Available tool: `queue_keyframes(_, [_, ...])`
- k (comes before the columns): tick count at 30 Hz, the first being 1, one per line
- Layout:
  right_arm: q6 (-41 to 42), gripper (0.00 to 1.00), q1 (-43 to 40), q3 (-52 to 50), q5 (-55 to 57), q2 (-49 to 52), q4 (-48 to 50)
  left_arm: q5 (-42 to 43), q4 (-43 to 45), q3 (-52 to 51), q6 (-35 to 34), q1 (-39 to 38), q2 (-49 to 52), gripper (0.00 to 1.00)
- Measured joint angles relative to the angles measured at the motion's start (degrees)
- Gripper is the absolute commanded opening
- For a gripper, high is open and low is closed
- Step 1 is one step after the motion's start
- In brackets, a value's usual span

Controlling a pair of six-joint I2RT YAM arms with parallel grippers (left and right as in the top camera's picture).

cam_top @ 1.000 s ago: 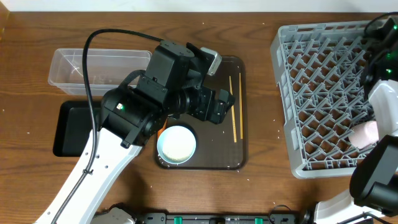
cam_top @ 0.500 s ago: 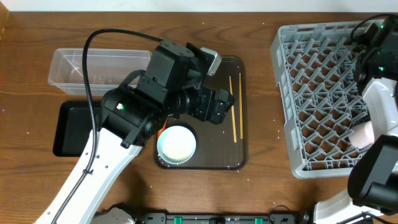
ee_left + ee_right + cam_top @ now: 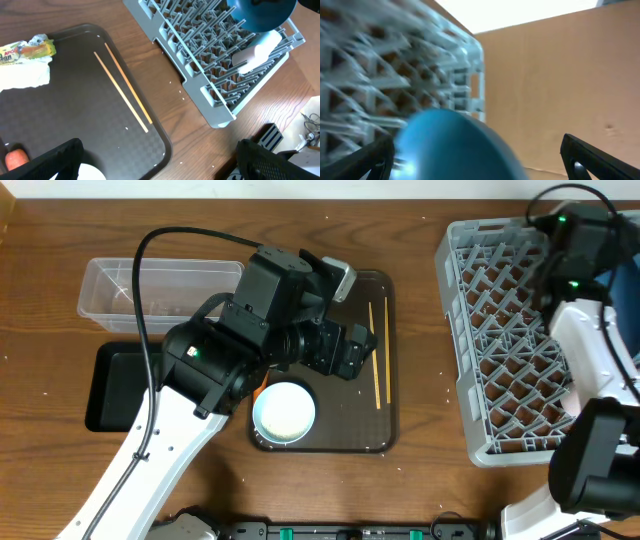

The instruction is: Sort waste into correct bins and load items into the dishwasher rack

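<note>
From above, the left arm hangs over the brown tray (image 3: pixel 350 420), handy for the bowl (image 3: pixel 284 412) and chopsticks (image 3: pixel 378 355). The right arm reaches across the rack (image 3: pixel 500 330).

Its wrist view shows the left fingers (image 3: pixel 55 160) spread wide and empty near the napkin (image 3: pixel 22 77) and carrot (image 3: pixel 15 159).

The right wrist view is blurred. The right fingers (image 3: pixel 360 160) are wide apart, with the blue plate (image 3: pixel 455 145) just released between them at the rack, likely propped there.

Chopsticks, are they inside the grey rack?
No, the chopsticks lie on the brown tray, outside the rack.
</note>
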Motion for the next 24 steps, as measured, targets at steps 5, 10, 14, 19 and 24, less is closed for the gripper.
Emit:
queue_keyframes(5, [17.03,0.99,4.59,0.31,-4.35,-0.04,-12.22,0.0,-1.6,0.0,0.0,0.0,-0.11,0.98])
queue_keyframes(10, [33.57,0.96,11.56,0.24,-22.01,-1.49,-27.19,0.02,-1.84,-0.02,0.7,0.9,-1.81,0.98])
queue_keyframes(14, [43.06,0.82,18.18,0.24,-41.07,-3.08,-32.92,-0.24,-2.32,-0.02,1.49,4.04,-5.14,0.98])
queue_keyframes(19, [49.57,0.72,25.0,0.24,-56.17,-3.52,-36.54,-5.99,-7.3,0.04,1.73,8.46,-9.05,0.98])
queue_keyframes(24, [53.57,0.68,31.78,0.24,-61.07,-3.52,-37.75,-13.81,-14.78,0.09,1.03,11.47,-9.79,0.98])
